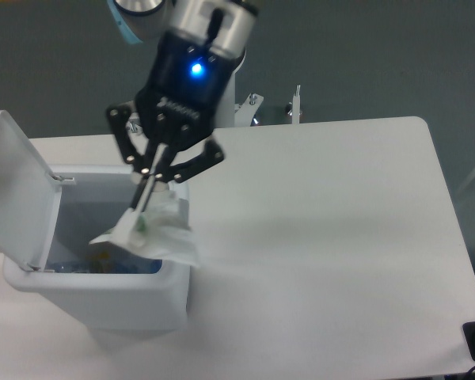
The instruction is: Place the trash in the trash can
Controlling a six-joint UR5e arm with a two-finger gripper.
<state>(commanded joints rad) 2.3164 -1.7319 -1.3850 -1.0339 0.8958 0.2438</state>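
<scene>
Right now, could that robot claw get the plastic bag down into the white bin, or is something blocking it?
Probably yes. The gripper holds the bag right over the trash can, whose lid stands open.

A silver-grey round wrist segment of the arm [214,20] carries a black two-finger linkage gripper [146,194] — a blue light glows on its body — with pale-blue joint cap at upper left.
</scene>
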